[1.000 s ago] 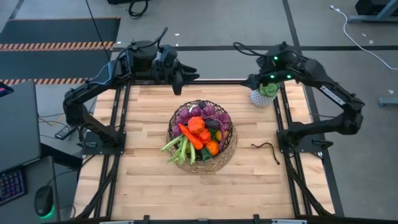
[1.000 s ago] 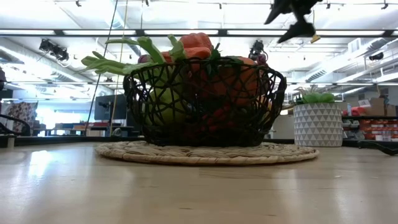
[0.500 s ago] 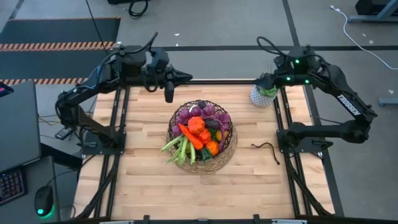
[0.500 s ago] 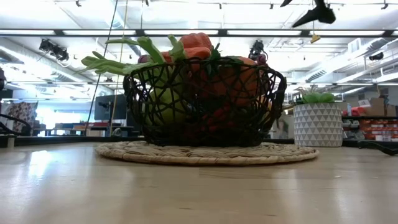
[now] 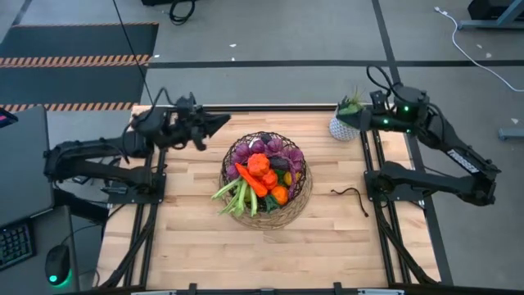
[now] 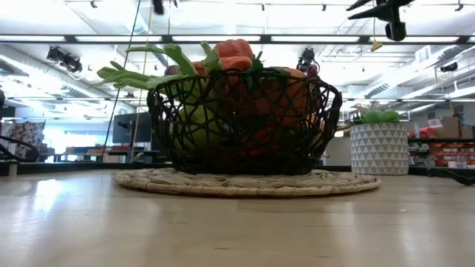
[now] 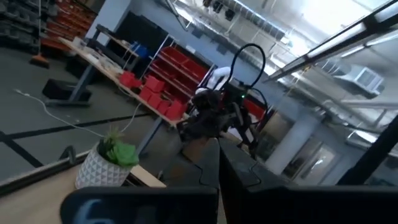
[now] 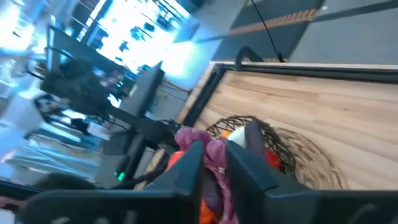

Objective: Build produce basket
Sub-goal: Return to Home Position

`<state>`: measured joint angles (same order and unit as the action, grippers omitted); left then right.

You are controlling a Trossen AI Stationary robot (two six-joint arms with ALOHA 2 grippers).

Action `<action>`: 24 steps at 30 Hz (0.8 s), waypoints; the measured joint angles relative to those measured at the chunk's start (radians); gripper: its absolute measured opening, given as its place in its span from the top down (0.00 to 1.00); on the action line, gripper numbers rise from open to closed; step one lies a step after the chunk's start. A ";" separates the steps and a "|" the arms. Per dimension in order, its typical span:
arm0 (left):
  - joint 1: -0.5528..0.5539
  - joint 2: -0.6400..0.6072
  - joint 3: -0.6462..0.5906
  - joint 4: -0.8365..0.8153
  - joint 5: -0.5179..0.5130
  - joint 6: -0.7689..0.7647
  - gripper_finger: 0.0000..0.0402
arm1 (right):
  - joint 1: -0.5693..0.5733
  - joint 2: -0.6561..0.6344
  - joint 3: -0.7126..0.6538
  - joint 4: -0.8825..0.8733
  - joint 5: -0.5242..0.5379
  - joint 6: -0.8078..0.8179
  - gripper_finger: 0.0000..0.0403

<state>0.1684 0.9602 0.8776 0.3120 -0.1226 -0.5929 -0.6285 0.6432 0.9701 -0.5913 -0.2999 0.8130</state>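
at mid-surface: the basket (image 5: 305, 195), heaped full, sits on the pale wood-plank surface (image 5: 188, 238) where either arm could reach it.
basket make: a dark openwork wire bowl on a flat tan wicker round (image 6: 245, 183); the gaps let the load show through.
produce (image 5: 264, 176): purple bulbs (image 5: 266, 149) are banked on the far side, and a lumpy orange piece (image 5: 259, 164) crowns the pile. the long green celery (image 5: 232, 193) pokes over the near-left rim, likely too long to lie inside.
left gripper (image 5: 219, 122): held high off the basket's far-left side, clear of it; fingers (image 7: 211, 186) pressed together, carrying nothing.
right gripper (image 5: 360, 121): up at the far-right edge, just beside the plant in its white faceted pot (image 5: 342, 131); fingers (image 8: 249, 155) a little apart, nothing between them.
judgement: loading looks done; both arms are still moving, clear of the pile.
stray: a thin dark cord (image 5: 350, 195) lies right of the basket.
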 joint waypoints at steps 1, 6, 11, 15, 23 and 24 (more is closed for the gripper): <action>0.000 -0.027 -0.046 0.026 0.000 -0.008 0.99 | 0.000 -0.019 -0.030 0.027 -0.001 0.008 0.84; 0.005 -0.167 -0.248 0.155 -0.012 -0.030 0.99 | 0.000 -0.104 -0.174 0.193 -0.013 -0.002 0.97; 0.027 -0.305 -0.411 0.209 -0.017 -0.108 0.99 | -0.001 -0.178 -0.345 0.434 -0.016 0.098 0.97; 0.026 -0.387 -0.504 0.210 -0.011 -0.104 0.99 | -0.001 -0.217 -0.495 0.584 -0.032 0.155 0.97; 0.026 -0.490 -0.728 0.439 -0.024 -0.136 1.00 | -0.019 -0.232 -0.786 0.978 -0.056 0.248 0.98; 0.026 -0.495 -0.752 0.470 -0.033 -0.136 1.00 | -0.024 -0.232 -0.818 1.035 -0.040 0.259 0.98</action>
<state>0.1943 0.4652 0.1251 0.7824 -0.1559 -0.7288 -0.6524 0.4114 0.1524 0.4435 -0.3402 1.0719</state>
